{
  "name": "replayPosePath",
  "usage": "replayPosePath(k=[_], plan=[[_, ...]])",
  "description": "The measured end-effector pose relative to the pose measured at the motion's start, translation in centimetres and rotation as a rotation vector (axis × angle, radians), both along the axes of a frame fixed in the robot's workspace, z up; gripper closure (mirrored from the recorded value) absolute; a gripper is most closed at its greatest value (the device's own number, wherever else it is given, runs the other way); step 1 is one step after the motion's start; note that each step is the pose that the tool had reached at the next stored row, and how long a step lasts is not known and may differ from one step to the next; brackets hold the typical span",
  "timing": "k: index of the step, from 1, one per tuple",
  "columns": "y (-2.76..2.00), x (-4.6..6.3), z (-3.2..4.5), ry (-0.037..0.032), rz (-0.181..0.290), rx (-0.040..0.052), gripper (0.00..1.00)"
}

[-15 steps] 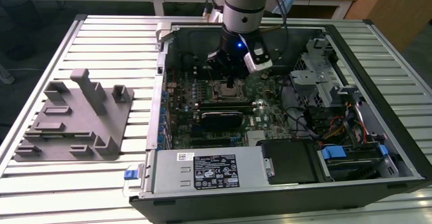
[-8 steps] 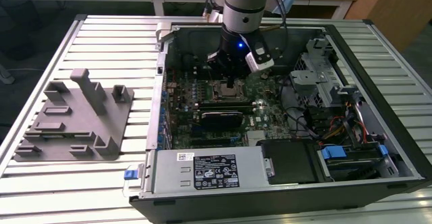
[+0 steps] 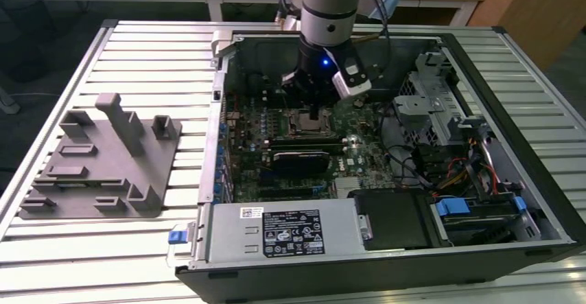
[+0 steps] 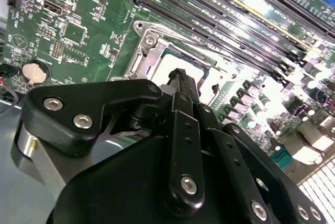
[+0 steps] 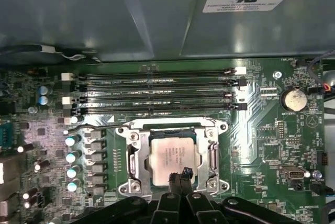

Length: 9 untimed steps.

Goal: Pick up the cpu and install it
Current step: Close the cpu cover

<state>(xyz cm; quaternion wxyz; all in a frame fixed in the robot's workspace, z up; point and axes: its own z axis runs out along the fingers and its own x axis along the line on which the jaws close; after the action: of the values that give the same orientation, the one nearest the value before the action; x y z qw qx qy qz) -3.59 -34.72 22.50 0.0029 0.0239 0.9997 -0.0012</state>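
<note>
First wrist view has the gripper [image 5: 180,176] with its two black fingertips drawn together and nothing visibly pinched between them, poised over one edge of the cpu [image 5: 171,150]. Whether the tips press on the chip I cannot tell. The cpu lies flat in the socket [image 5: 133,156], silver top up, with the metal frame around it on every side. It sits directly under the tips, not off to one side. It is close to square, so no long axis counts, and its edges run parallel to the memory slots [image 5: 157,90] just beyond the socket.

In the exterior view the single arm comes down at upper middle of the frame, with the gripper [image 3: 316,108] inside the open computer case [image 3: 366,276]. The grey tray [image 3: 92,173] lies at the exterior view's left, well apart from the case.

A white label [image 5: 246,1] is stuck on the case wall, and a black-and-white sticker [image 3: 293,234] sits on the power supply [image 3: 229,239]. I leave their print unread.
</note>
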Motion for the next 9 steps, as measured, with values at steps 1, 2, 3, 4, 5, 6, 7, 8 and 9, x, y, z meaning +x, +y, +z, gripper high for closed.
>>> replayPosePath(k=[1, 2, 3, 4, 5, 6, 7, 8, 9], plan=[[-0.01, 0.0, -0.05, -0.0014, 0.0, 0.0, 0.89], [-0.03, 0.0, -0.12, -0.0017, 0.0, 0.0, 0.89], [-0.05, 0.0, -0.19, -0.0018, 0.0, -0.0001, 0.89], [-0.07, -0.01, -0.24, -0.0018, -0.001, -0.0001, 0.89], [-0.07, -0.05, -0.26, -0.0017, -0.001, -0.0002, 0.89], [-0.07, -0.14, -0.29, -0.0017, -0.001, -0.0002, 0.89], [-0.07, -0.26, -0.32, -0.0018, -0.001, 0.0001, 0.89], [-0.07, -0.39, -0.35, -0.0019, -0.001, 0.0005, 0.89], [-0.07, -0.54, -0.4, -0.0021, -0.001, 0.0009, 0.89]])
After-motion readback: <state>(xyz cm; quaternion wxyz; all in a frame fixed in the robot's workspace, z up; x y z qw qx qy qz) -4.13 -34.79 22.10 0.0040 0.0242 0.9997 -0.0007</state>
